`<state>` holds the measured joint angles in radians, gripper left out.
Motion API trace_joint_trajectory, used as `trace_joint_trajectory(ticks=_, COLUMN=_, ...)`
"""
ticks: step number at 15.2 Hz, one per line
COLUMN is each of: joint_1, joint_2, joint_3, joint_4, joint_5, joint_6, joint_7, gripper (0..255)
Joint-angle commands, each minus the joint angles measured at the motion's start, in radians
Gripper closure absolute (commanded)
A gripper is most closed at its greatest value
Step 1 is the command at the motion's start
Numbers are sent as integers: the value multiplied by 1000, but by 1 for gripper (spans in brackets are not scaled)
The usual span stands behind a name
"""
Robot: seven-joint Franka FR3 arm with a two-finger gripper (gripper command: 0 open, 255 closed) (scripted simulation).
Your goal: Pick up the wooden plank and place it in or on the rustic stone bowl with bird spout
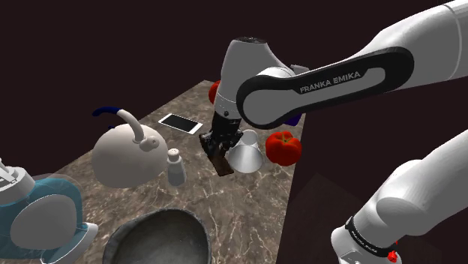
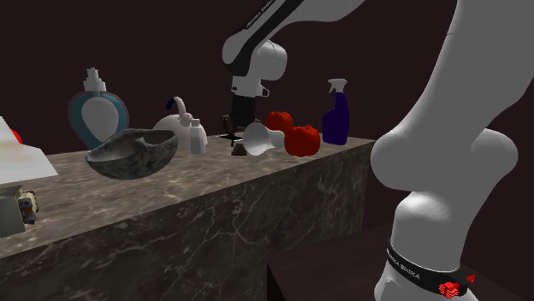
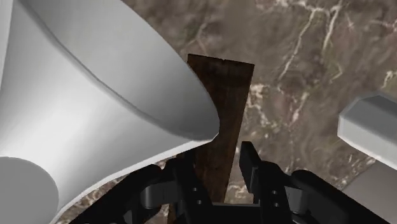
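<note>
A dark brown wooden plank [image 3: 221,108] sits between my gripper's [image 3: 218,158] two black fingers, which are open around its near end. In the shoulder view the gripper [image 1: 216,148] points down over the marble counter with the plank [image 1: 220,163] sticking out below it, tilted. Its lower end is close to the counter; I cannot tell if it touches. The grey stone bowl [image 1: 159,238] stands at the counter's near end, well away from the gripper. From the second exterior view the bowl [image 2: 133,152] lies to the left of the gripper [image 2: 237,137] and plank [image 2: 240,150].
A white funnel [image 1: 246,152] lies right beside the plank, with a red fruit [image 1: 283,148] behind it. A white kettle [image 1: 127,155], a small shaker [image 1: 175,166] and a phone [image 1: 180,123] stand nearby. A blue spray bottle [image 2: 336,113] stands at the counter's far end.
</note>
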<state>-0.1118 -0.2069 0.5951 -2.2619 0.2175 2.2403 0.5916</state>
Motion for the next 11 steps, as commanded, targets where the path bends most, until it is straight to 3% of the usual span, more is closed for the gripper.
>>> trace_joint_trajectory(ticks=1, joint_1=1, joint_2=8, joint_3=4, joint_4=-4, joint_5=-1, joint_6=-84, joint_7=6, gripper=255)
trace_joint_trajectory(ticks=8, joint_1=-2, joint_2=11, joint_3=3, joint_4=8, joint_5=-9, joint_6=-65, joint_7=5, gripper=255)
trace_joint_trajectory(ticks=9, joint_1=-2, joint_2=11, joint_3=3, joint_4=8, joint_5=-9, joint_6=-65, joint_7=5, gripper=0)
trace_joint_trajectory(ticks=11, joint_1=-24, joint_2=97, joint_3=20, joint_4=142, joint_5=-105, joint_6=-167, joint_7=45, gripper=0)
